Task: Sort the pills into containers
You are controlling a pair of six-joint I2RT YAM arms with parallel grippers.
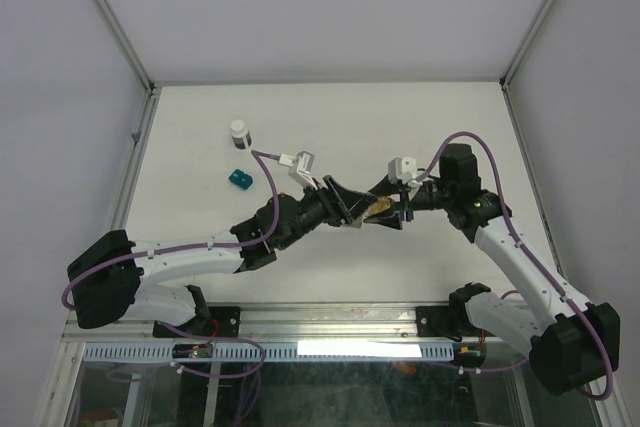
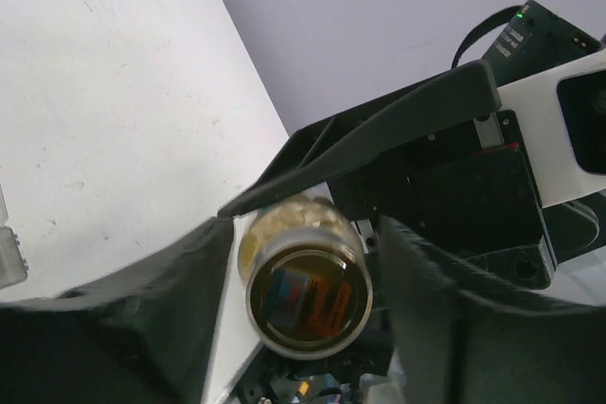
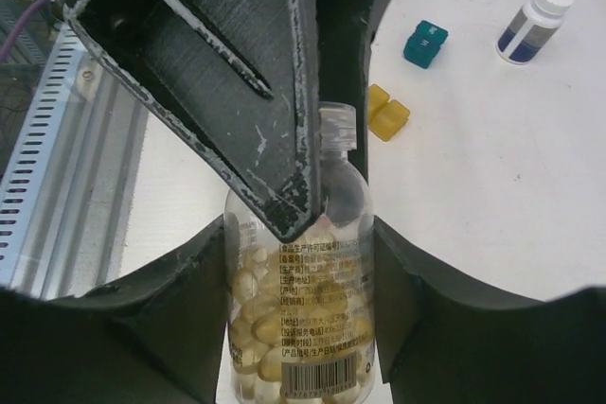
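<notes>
Biggest thing first: the white table (image 1: pixel 420 127) was mostly backdrop, since both arms met over its near middle. The left gripper (image 1: pixel 350 211) was opening around the clear plastic bottle of yellow pills (image 3: pixel 301 328), I'd guess to leave it to the other arm. The right gripper (image 3: pixel 298 234) had its fingers against the bottle's sides, crosswise to the left's, but I couldn't tell if it was really gripping. Overhead only gave a brownish blob there. The right wrist view showed the pills (image 3: pixel 248 328) piled inside and what looked like the cap on. It also showed the white bottle with a dark blue label (image 3: pixel 533 24), the teal two-cell plastic box (image 3: pixel 425 43) and the amber-yellow two-cell plastic box (image 3: pixel 386 113) out on the table. Overhead, the arms hid the amber one. The left wrist view only caught one round end of the bottle.
</notes>
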